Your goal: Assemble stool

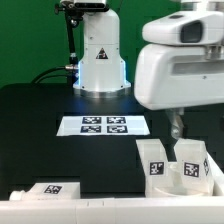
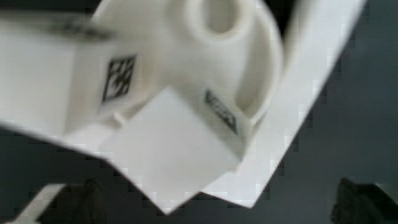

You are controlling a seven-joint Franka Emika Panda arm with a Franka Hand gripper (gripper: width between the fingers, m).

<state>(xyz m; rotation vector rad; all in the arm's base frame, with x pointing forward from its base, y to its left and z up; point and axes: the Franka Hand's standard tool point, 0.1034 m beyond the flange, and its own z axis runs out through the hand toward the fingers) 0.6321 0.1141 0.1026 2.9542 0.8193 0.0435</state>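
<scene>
Although the wrist view is blurred, it shows the gripper (image 2: 217, 205) released: its two dark fingertips (image 2: 71, 200) stand wide apart, one at each side, and clamp nothing. Beyond them lies the stool's round seat (image 2: 249, 55), white, with a round hole and a curved rim. Against it is a chunky leg (image 2: 169, 150) that turns one square end face toward the camera, so its long axis runs roughly along the line of sight. Black-and-white tags show on the sides of the parts. In the exterior view the gripper (image 1: 176, 127) hangs from the big white arm at the exterior view's right, over the black table (image 1: 40, 120) and just above two legs (image 1: 155, 160). These appear to stand upright side by side, long axis vertical, tags facing the camera. Another tagged white part (image 1: 52, 189) lies low and flat at the exterior view's left; whether it is seat or leg I cannot tell. The marker board (image 1: 104, 125) lies in the middle, in front of the robot base (image 1: 100, 60).
</scene>
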